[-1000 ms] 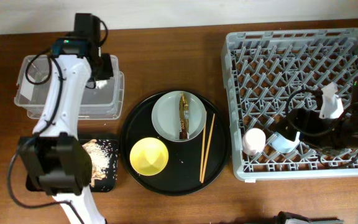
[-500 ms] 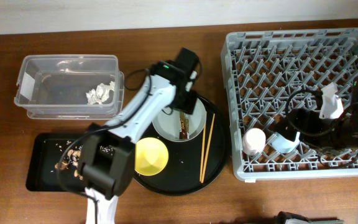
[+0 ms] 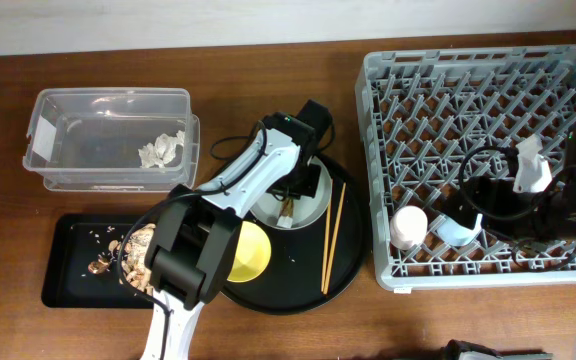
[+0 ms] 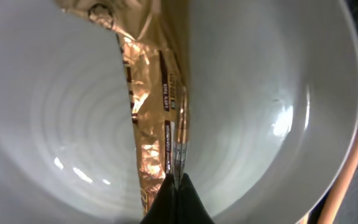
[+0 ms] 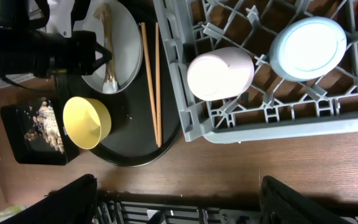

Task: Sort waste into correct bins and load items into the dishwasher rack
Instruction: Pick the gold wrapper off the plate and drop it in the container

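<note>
My left gripper is down in the pale grey plate and shut on the lower end of the brown-gold wrapper, which lies on the plate. Its fingertips meet around the wrapper's edge. The yellow bowl and chopsticks lie beside the plate. The white tissue is in the clear tub. Food scraps lie in the shallow black tray. The pink cup and blue cup sit in the grey rack. My right gripper is open and empty above the rack's front edge.
The plate, bowl and chopsticks rest on a large round black tray between the bins and the rack. My right arm hangs over the rack's front right part. In the right wrist view a strip of bare wooden table runs in front of the rack.
My left arm swung from the clear tub, where the tissue now lies, over to the plate and came down onto the wrapper. The right arm has not moved.
</note>
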You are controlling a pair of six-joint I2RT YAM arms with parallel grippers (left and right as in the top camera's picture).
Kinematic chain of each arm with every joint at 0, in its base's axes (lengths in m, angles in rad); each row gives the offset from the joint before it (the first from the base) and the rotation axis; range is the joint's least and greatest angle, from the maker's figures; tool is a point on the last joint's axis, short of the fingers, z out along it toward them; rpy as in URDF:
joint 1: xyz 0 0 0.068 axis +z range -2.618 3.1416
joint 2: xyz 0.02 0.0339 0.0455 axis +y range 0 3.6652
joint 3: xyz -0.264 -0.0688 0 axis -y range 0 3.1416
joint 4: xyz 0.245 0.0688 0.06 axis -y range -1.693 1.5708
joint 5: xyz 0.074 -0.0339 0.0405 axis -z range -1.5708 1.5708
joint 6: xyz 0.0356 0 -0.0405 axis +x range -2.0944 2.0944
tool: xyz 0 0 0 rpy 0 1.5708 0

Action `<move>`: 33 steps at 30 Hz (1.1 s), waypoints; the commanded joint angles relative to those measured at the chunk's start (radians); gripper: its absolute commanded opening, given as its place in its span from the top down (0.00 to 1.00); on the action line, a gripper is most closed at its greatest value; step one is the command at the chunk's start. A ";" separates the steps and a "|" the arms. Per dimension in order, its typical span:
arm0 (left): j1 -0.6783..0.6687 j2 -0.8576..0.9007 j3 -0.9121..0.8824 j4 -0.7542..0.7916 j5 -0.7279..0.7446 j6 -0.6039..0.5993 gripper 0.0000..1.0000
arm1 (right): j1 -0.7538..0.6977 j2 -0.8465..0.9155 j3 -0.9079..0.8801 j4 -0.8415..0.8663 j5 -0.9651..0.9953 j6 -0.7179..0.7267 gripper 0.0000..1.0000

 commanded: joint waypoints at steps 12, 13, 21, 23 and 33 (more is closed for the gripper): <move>0.404 -0.229 0.241 -0.154 -0.330 -0.014 1.00 | 0.005 -0.007 0.010 -0.006 -0.012 -0.012 0.16; 0.451 -0.210 0.241 -0.123 -0.292 -0.014 1.00 | 0.005 -0.007 0.010 -0.006 -0.012 -0.012 0.16; 0.563 -0.183 0.327 -0.187 -0.063 0.130 0.19 | 0.005 -0.007 0.010 -0.008 -0.012 -0.012 0.01; 0.535 -0.255 0.362 -0.290 -0.069 0.130 0.20 | 0.005 -0.006 0.010 -0.006 -0.008 -0.012 0.01; 0.271 -0.718 0.362 -0.513 -0.043 0.129 0.01 | 0.005 -0.006 0.010 0.015 0.014 -0.011 0.01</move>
